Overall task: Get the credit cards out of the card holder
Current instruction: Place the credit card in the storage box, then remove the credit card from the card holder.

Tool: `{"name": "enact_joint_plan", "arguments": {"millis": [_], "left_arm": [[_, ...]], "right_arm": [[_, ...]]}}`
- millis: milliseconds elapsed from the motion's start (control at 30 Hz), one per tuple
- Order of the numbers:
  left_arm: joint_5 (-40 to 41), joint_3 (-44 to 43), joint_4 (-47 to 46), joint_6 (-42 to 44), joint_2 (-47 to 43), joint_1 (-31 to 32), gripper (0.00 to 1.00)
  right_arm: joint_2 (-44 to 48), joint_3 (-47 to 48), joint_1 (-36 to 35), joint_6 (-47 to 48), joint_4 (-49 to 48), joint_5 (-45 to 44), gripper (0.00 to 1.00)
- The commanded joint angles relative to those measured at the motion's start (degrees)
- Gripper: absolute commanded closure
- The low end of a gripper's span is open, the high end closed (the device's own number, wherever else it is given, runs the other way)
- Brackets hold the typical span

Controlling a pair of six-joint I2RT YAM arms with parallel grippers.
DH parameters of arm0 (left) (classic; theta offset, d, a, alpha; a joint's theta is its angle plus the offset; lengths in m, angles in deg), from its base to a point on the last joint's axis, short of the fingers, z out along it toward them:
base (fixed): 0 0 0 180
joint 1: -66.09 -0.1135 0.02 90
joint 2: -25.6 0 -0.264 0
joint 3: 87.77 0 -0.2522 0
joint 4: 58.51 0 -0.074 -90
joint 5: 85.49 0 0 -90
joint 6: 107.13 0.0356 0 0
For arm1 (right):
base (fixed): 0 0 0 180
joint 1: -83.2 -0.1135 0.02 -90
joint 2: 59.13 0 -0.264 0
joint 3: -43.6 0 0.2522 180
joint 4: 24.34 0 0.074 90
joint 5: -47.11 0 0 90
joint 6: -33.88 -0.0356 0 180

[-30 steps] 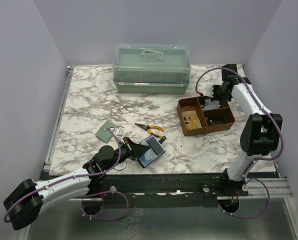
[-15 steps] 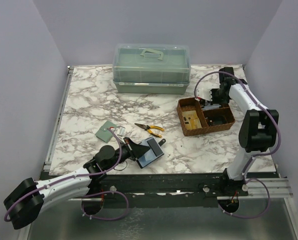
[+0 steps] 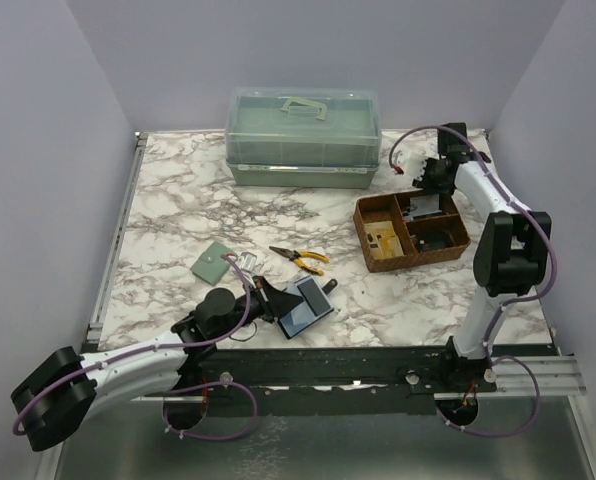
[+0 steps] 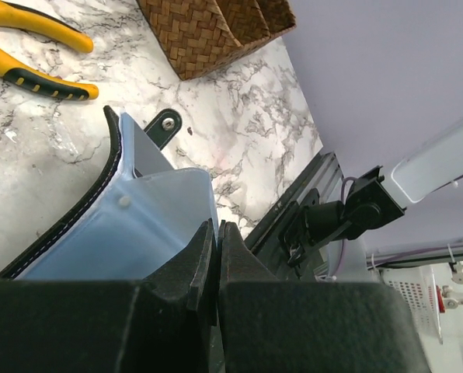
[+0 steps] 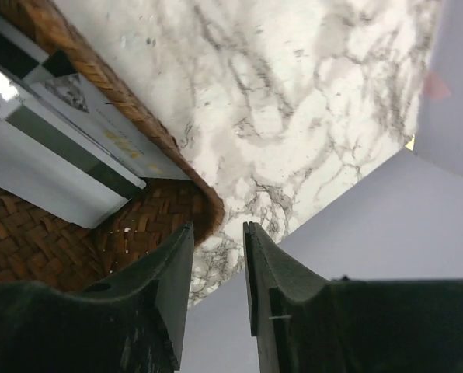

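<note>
The black card holder lies open near the table's front edge, its blue-grey lining facing up and its snap tab sticking out. My left gripper is shut on the edge of that lining. Grey credit cards lean inside the brown basket, seen from above as a pale strip of cards. My right gripper hangs open and empty over the basket's back right corner.
Yellow-handled pliers lie just behind the card holder. A sage-green wallet sits to their left. A green lidded box stands at the back centre. The woven basket rim is just below my right fingers.
My right gripper has opened and moved back to the basket's rim, leaving the cards inside. The left gripper stays shut on the card holder, which has shifted slightly right.
</note>
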Motion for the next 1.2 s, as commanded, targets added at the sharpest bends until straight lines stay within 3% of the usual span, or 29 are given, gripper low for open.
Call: {"name": "enact_joint_plan", "arguments": {"millis": [0, 167, 267, 367, 700, 933, 1167], "left_arm": [[-3.22, -2.67, -3.09, 0.00, 2.24, -0.28, 1.00], [-7.16, -5.66, -3.64, 1.69, 7.40, -0.38, 1.00], [-10.00, -8.21, -3.85, 2.93, 12.02, -0.34, 1.00], [-12.07, -10.41, -4.35, 4.33, 16.60, -0.46, 1.00], [-19.17, -15.92, -4.74, 10.30, 26.76, -0.49, 1.00], [-21.90, -16.31, -3.21, 13.25, 26.86, -0.49, 1.00], [-22.59, -20.42, 8.47, 20.06, 24.75, -0.46, 1.00]], "right_arm": [[8.13, 3.43, -0.17, -14.36, 4.53, 11.10, 0.62], [19.10, -5.80, -0.17, -30.05, 7.19, 41.87, 0.53], [24.89, -17.23, -0.17, -39.09, 1.15, 69.41, 0.38], [27.30, -26.81, -0.98, -40.70, -3.38, 87.44, 0.33], [29.09, -36.94, -4.56, -51.65, -14.66, 84.09, 0.32], [27.78, -36.19, -4.84, -45.02, -9.38, 83.29, 0.30], [28.54, -36.85, -7.61, -39.25, -7.47, 79.39, 0.27]]}}
